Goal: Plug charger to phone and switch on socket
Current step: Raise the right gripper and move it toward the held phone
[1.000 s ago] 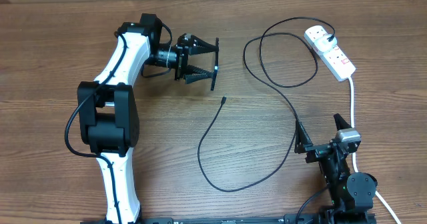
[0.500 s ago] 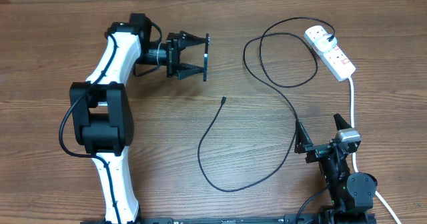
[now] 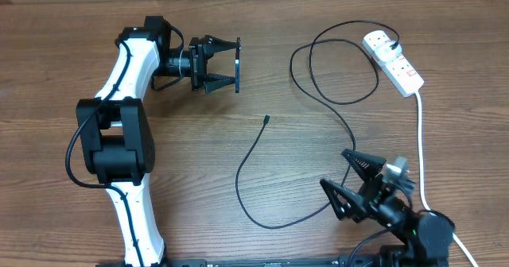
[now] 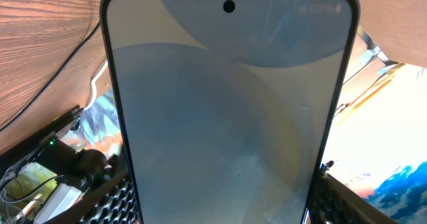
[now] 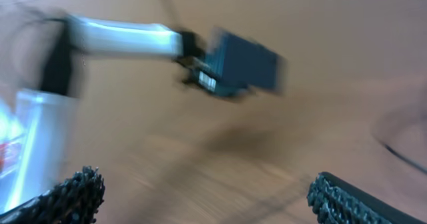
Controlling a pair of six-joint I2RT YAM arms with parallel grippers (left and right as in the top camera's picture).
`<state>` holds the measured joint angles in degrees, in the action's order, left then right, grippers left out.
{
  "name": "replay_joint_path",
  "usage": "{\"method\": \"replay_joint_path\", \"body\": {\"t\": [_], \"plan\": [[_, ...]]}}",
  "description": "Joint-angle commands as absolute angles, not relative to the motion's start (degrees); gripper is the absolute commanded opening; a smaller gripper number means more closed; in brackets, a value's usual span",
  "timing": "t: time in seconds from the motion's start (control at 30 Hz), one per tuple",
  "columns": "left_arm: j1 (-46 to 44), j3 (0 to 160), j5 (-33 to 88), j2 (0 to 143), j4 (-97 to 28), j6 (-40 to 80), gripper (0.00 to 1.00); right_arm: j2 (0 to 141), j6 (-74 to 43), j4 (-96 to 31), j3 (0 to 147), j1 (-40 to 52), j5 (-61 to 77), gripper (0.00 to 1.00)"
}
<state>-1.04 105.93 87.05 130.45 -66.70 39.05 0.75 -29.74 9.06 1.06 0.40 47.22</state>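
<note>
Swinging the right gripper (image 3: pixel 332 168) leftward since a second ago, jaws gaping, empty. Holding the phone (image 4: pixel 230 111) on edge, clamped in the left gripper (image 3: pixel 235 63), well apart from the charger (image 3: pixel 266 119) tip lying on the table (image 3: pixel 199 187). Judging the charger limp, light; pinching just behind its tip.

**Phone** (image 4: pixel 227 117): a slim slab with a dark frame, a pale grey-blue screen and a punch-hole lens at the top. I see it edge-on from overhead, clamped upright between the left fingers (image 3: pixel 216 82) at the far middle of the desk.

**Charger** (image 3: pixel 238 183): a thin black cable lying slack on the desk. Its small tip lies free at mid-desk, and the other end loops back to the far outlet of the socket.

**Socket** (image 3: pixel 395 62): a white two-outlet strip lying flat at the far right, with its thick white cord trailing toward the near edge.
</note>
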Motion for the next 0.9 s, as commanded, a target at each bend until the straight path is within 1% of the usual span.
{"method": "replay_joint_path", "body": {"t": [0.0, 0.03, 0.07, 0.17, 0.3, 0.43, 0.57, 0.67, 0.77, 0.83, 0.87], "plan": [[-1.04, 107.85, 90.59, 130.58, -66.92, 39.46, 0.66, 0.16, -44.45, 20.38, 0.97, 0.36, 54.52, 1.00], [-1.04, 107.85, 90.59, 130.58, -66.89, 39.46, 0.66, 0.19, -45.71, 23.94, 2.09, 0.34, 53.82, 1.00], [-1.04, 107.85, 90.59, 130.58, -66.89, 39.46, 0.66, 0.25, -45.84, 24.34, 3.79, 0.19, 53.34, 1.00], [-1.04, 107.85, 90.56, 130.58, -66.87, 39.44, 0.66, 2.11, -43.29, 16.62, 11.25, -0.97, 52.60, 1.00], [-1.06, 107.85, 90.56, 130.58, -66.87, 39.42, 0.66, 9.87, -32.97, -3.66, 24.82, -3.49, 52.60, 1.00], [-1.15, 107.85, 90.56, 130.58, -66.87, 39.42, 0.66, 22.81, -20.80, -24.49, 39.16, -4.69, 52.16, 1.00], [-1.15, 107.85, 90.56, 130.58, -66.87, 39.42, 0.66, 35.31, -14.26, -39.90, 49.52, -4.56, 50.28, 1.00], [-1.15, 107.85, 90.52, 130.58, -66.87, 39.40, 0.66, 42.28, -12.19, -43.40, 53.12, -4.51, 54.98, 1.00], [-1.15, 107.85, 90.45, 130.58, -66.87, 39.16, 0.66, 47.86, -12.21, -42.15, 53.54, -4.51, 71.13, 1.00], [-1.15, 107.85, 90.45, 130.58, -66.87, 38.98, 0.66, 51.18, -13.34, -39.07, 53.54, -4.36, 76.36, 1.00], [-1.17, 107.85, 90.48, 130.58, -66.87, 38.98, 0.66, 53.28, -15.27, -38.11, 53.56, -3.44, 75.70, 1.00]]}}
